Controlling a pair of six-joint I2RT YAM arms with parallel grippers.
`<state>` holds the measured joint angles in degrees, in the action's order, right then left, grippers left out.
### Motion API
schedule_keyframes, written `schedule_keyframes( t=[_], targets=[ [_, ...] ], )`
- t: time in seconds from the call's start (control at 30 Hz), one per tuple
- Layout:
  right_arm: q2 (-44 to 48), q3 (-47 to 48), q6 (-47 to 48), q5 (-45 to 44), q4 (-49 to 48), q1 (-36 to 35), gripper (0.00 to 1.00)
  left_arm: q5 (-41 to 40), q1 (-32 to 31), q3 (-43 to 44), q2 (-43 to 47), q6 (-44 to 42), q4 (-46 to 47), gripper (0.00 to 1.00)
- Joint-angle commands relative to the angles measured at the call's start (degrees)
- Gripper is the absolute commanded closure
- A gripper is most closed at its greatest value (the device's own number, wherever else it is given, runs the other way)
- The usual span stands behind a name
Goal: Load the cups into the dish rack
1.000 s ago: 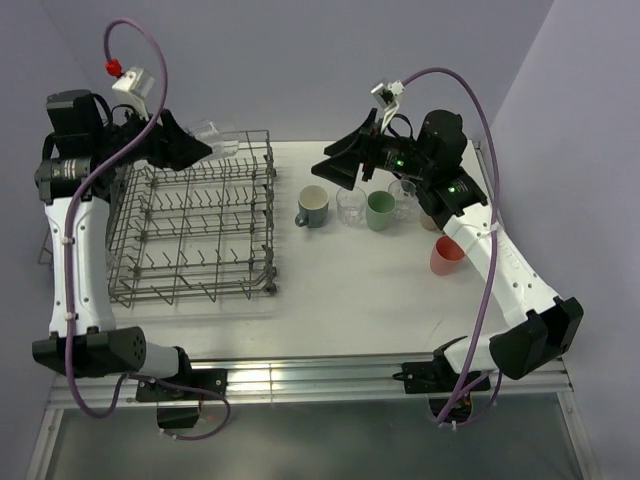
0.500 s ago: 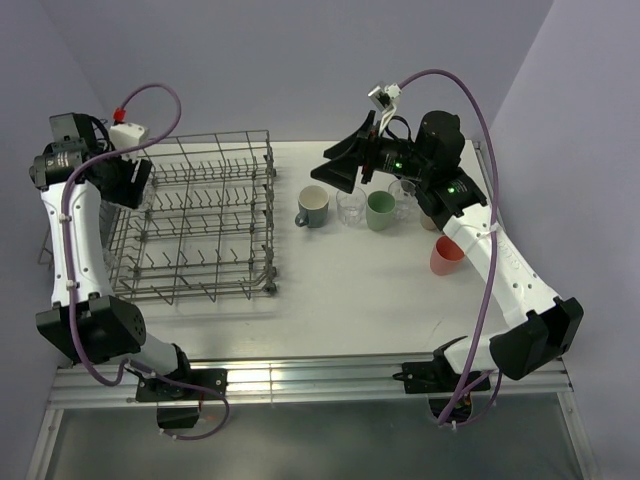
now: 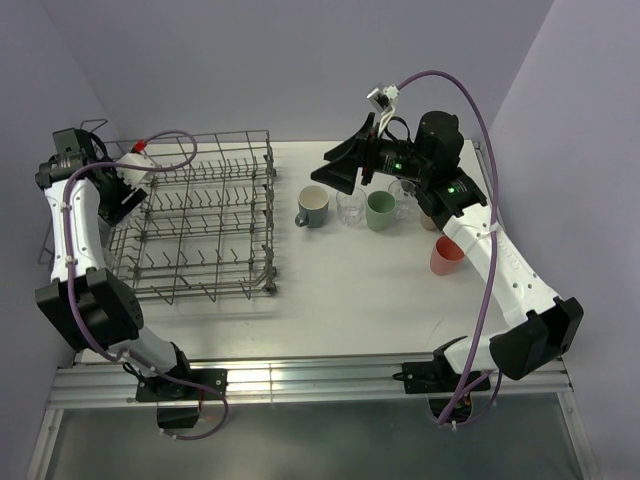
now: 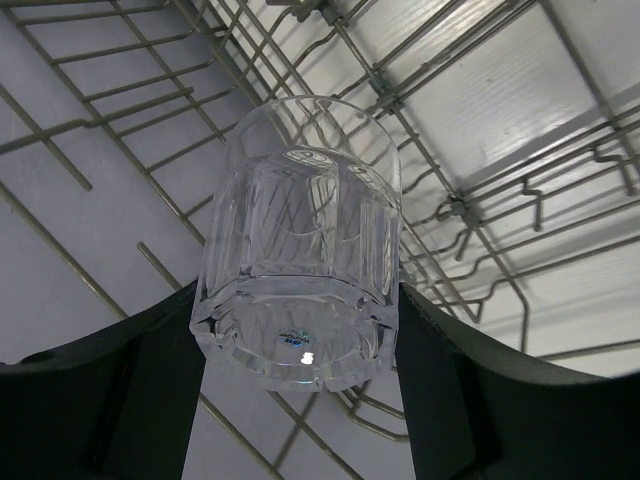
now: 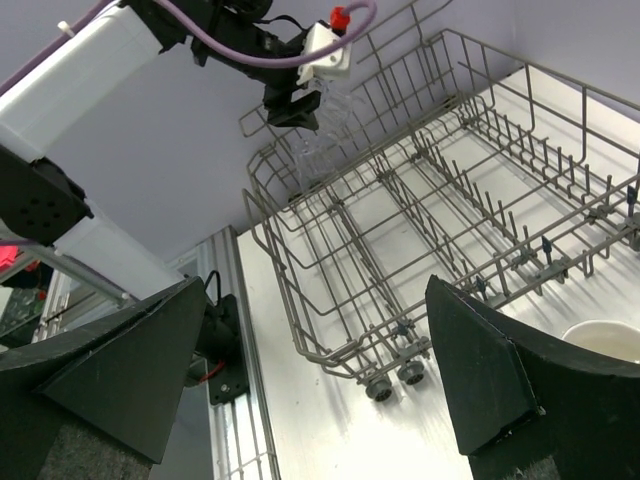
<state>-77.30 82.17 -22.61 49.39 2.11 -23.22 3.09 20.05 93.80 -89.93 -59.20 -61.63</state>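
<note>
The left claw [image 4: 296,345] is clenched on a clear faceted glass tumbler [image 4: 305,240], whose base faces the wrist. The large grey wire dish rack [image 4: 470,210] lies just beyond it. The right claw [image 5: 310,380] hangs spread wide and grasps nothing. A grey-blue ceramic mug [image 3: 312,206] stands just below it on the white desk [image 3: 350,290].

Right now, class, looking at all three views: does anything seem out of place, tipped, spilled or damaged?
Nothing looks spilled or broken. Only the coral cup stands apart from the row of cups. The left gripper holds a clear glass tumbler at the dish rack's left edge.
</note>
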Motion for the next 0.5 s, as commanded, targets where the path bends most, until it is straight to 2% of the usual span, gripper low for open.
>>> schedule_keyframes(
  t=[0.0,0.47],
  targets=[
    [0.0,0.6,0.9,0.5,-0.2,0.0,0.01,-0.6,1.6,-0.1,-1.6,-7.9,4.2,1.0],
    [-0.9,0.9,0.9,0.1,-0.1,-0.1,0.01,-0.2,5.3,-0.5,-8.7,-14.0,10.5,1.0]
  ],
)
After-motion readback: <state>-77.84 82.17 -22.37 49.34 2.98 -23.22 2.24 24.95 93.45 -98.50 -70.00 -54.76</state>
